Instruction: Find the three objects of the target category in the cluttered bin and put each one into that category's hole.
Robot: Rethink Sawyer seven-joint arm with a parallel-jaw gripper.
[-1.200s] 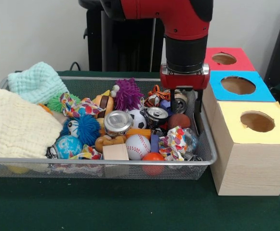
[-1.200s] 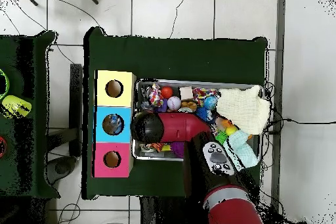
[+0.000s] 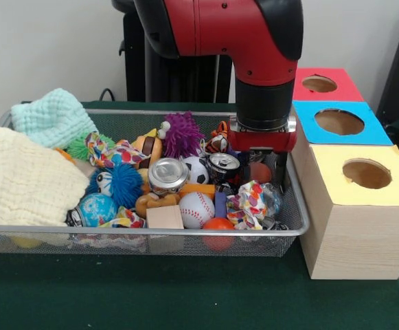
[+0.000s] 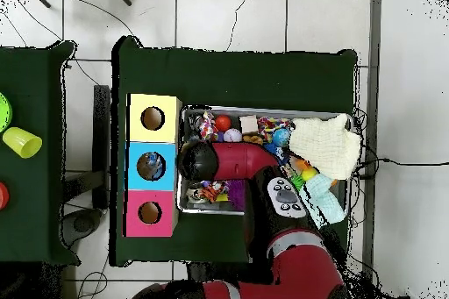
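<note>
The silver wire-mesh bin [image 3: 144, 231] is full of toys, and it also shows in the overhead view [image 4: 263, 110]. My gripper [image 3: 262, 168] reaches down into the bin's right end, next to the boxes, with its tips sunk among the clutter. A clear crinkled plastic thing [image 3: 274, 200], perhaps a bottle, lies just in front of the gripper beside a patterned rag [image 3: 247, 206]. No other clear bottle shows. The blue-topped box's round hole [image 3: 339, 122] is right of the gripper; in the overhead view this hole [image 4: 151, 167] has something pale inside. There my arm's wrist [image 4: 198, 160] hides the gripper.
Two shiny cans [image 3: 168, 174] [image 3: 224, 167] stand mid-bin. A cream cloth [image 3: 20, 179] and a mint cloth [image 3: 51, 117] cover the left end. A baseball [image 3: 196, 208], a blue fuzzy ball [image 3: 120, 184] and a purple spiky toy [image 3: 183, 134] lie between. The red-topped hole [image 3: 319, 84] and yellow-topped hole [image 3: 367, 173] flank the blue one.
</note>
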